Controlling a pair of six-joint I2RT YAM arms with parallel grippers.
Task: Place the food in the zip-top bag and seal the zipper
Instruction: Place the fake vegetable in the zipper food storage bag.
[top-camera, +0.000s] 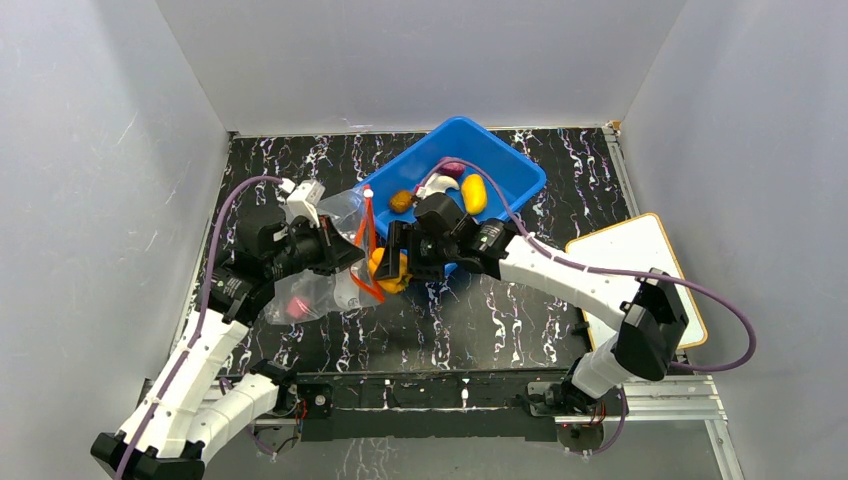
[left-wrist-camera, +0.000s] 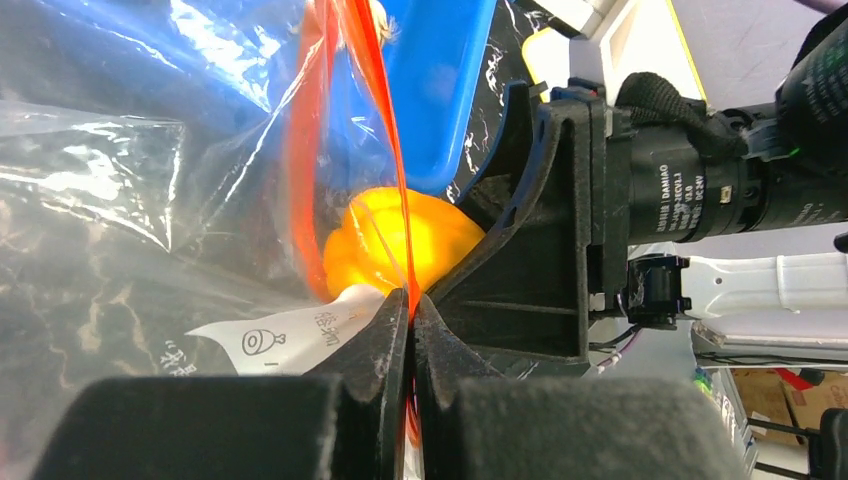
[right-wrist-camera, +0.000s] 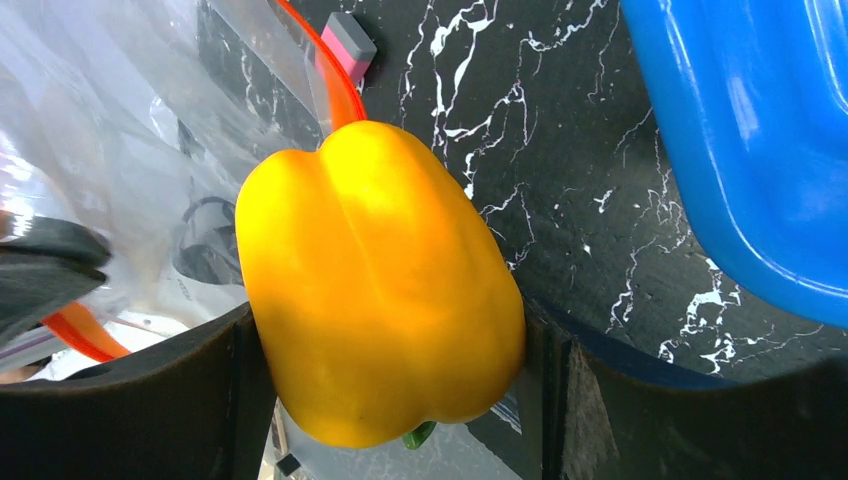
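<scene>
Just beside the blue plastic bin (top-camera: 500, 165), the right gripper (right-wrist-camera: 390, 385) clamps the orange-yellow toy pepper (right-wrist-camera: 380, 290) at the mouth of the clear crinkly zip-top bag (left-wrist-camera: 120, 200); the left gripper (left-wrist-camera: 410, 300) pinches its red-orange zipper strip (left-wrist-camera: 385, 120).

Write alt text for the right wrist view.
A glossy yellow-orange toy bell pepper fills the frame, clamped between the right gripper's black padded fingers. To its left lies a clear crinkly plastic bag with a red-orange zipper strip; a blue plastic bin edges the upper right over a black marbled table.
</scene>
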